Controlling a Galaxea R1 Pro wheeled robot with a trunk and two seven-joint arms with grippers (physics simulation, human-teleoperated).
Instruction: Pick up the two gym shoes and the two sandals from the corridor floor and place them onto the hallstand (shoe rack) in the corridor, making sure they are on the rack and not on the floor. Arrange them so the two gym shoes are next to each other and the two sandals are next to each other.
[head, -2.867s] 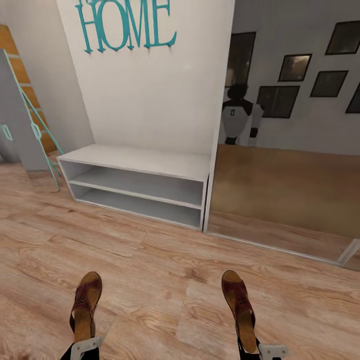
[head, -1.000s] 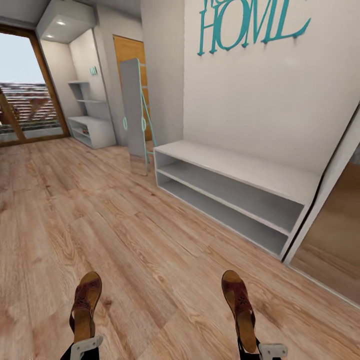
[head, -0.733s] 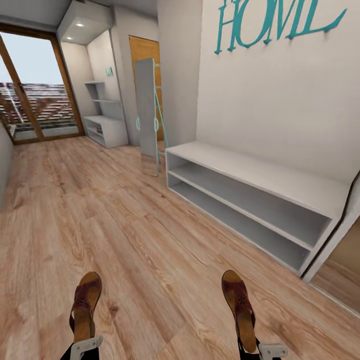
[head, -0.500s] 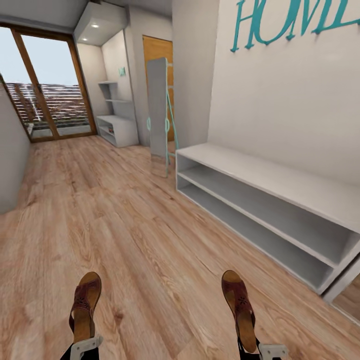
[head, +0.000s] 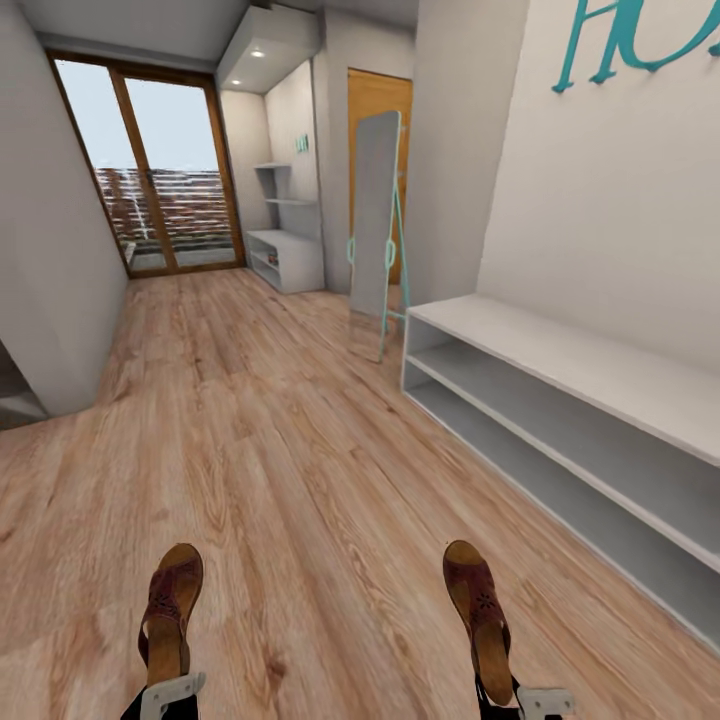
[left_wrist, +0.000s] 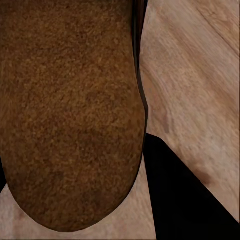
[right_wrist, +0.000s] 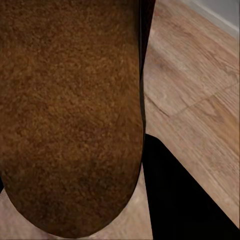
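The left sandal (head: 169, 615) sits low in the head view, toe pointing away from the robot, its heel end held in the left tool (head: 168, 692), whose grey bracket shows at the bottom edge. The right sandal (head: 479, 612) sits at the same height on the other side, toe forward too, its heel end in the right tool (head: 530, 700). Both sandals are carried above the floor (head: 300, 480), well apart from each other. Each tool is closed on its sandal; the fingertips themselves are hidden under the shoes.

In the left wrist view the left sandal (left_wrist: 70, 115) shows as a broad brown grainy surface with a rounded end, wood planks of the floor (left_wrist: 200, 90) beside it and a black shape below. The right wrist view gives the same picture: the right sandal (right_wrist: 70, 115) large and brown, floor (right_wrist: 200, 95) beside it, a pale strip at one corner.

The hallstand (head: 290, 255) stands far down the corridor, against the wall near the glass door (head: 150, 165), with staggered shelves above its low top. Closer, a standing mirror (head: 375, 230) leans by an orange door (head: 378, 120). A low white bench (head: 590, 430) with two open shelves runs along the wall on the right, under teal letters (head: 640, 40).
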